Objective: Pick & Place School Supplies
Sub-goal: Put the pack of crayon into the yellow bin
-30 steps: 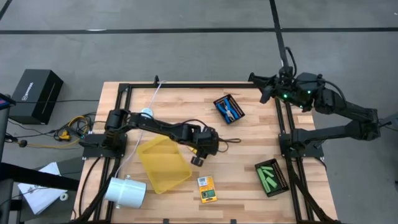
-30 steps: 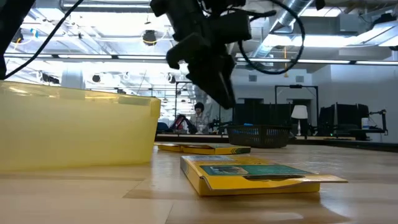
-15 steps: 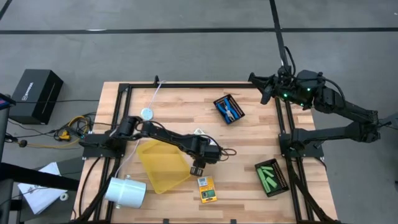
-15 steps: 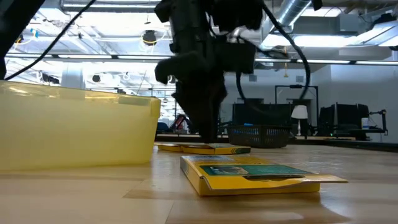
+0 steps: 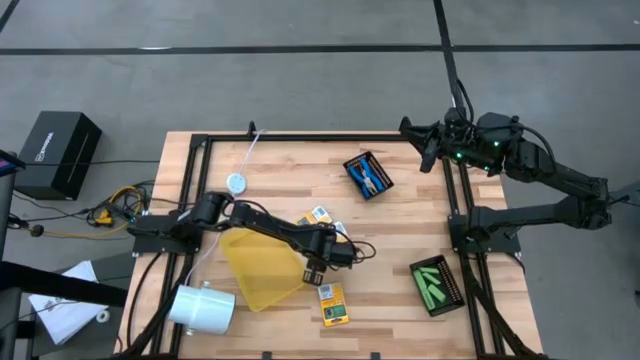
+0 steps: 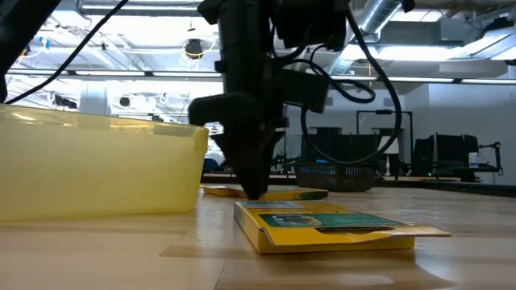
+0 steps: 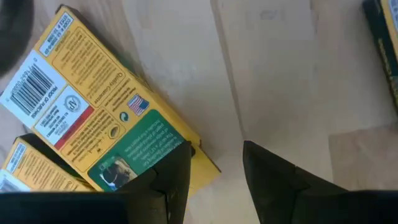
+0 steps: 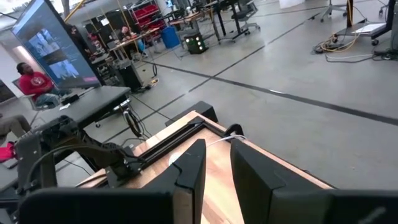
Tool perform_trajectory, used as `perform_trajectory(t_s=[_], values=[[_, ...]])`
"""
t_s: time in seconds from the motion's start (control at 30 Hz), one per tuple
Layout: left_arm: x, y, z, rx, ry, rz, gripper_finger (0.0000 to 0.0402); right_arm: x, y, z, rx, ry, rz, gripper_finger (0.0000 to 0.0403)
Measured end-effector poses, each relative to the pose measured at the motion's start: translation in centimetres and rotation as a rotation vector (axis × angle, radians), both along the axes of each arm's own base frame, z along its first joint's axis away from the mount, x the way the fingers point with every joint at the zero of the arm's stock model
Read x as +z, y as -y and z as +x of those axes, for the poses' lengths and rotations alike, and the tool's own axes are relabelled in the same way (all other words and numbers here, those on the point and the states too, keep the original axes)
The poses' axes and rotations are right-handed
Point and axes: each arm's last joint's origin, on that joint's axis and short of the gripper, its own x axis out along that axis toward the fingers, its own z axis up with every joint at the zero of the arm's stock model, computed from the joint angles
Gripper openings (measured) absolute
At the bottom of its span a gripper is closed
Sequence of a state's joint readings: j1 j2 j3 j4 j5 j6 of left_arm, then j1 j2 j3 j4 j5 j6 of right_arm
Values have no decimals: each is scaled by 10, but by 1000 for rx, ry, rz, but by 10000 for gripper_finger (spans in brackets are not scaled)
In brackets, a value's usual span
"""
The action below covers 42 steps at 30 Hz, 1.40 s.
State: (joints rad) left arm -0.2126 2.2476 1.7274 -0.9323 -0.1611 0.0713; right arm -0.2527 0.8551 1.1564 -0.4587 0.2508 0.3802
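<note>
Since the earlier frames, my left gripper (image 5: 312, 271) has swung from beside the yellow tray (image 5: 262, 264) down to the table (image 5: 400, 215), and its tips now stand just behind the nearest crayon box (image 6: 322, 225) in the low view. Its fingers (image 7: 171, 180) are parted, empty, one tip touching the green end of a crayon box (image 7: 99, 134) seen by the wrist camera. A second box (image 7: 28, 171) lies partly under that one. From above, two boxes (image 5: 325, 216) lie near the table's middle and one (image 5: 331, 303) near the front edge. Pliers fill one mesh tray (image 5: 368, 175); green sticks (image 5: 432, 284) fill another. My right gripper (image 5: 424, 146) waits over the far right corner, fingers narrow, holding nothing.
</note>
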Motion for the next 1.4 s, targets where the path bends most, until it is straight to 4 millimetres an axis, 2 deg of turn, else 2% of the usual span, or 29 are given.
perform_trajectory(t_s=[0.3, 0.37, 0.47, 0.6, 0.8, 0.93, 1.07, 1.2, 1.3, 1.4], values=[[-4, -5, -3, -36, -20, 54, 130, 0, 0, 0, 4, -12, -21, 68], [-5, -7, -3, -40, -19, 66, 98, 0, 0, 0, 5, -12, -21, 68], [-5, -10, -2, -51, -20, 82, 23, 0, 0, 0, 5, -12, -21, 68], [-6, -13, -1, -85, -27, 80, 4, 0, 0, 0, 4, -13, -22, 68], [9, -21, -2, -107, 14, 66, 0, 0, 0, 0, 7, -20, -35, 68], [34, -29, -2, -86, 90, 59, 0, 0, 0, 0, 7, -22, -43, 68], [47, -37, -4, -81, 115, 61, 0, 1, 0, 0, 6, -19, -61, 68], [68, -45, -7, -69, 173, 62, 0, 5, 0, 1, 6, 10, -80, 68], [69, -53, -8, -51, 170, 65, 2, 5, 1, 0, -3, 13, -81, 68], [57, -60, -11, -51, 126, 67, 14, 5, 2, 0, -12, 12, -81, 68]])
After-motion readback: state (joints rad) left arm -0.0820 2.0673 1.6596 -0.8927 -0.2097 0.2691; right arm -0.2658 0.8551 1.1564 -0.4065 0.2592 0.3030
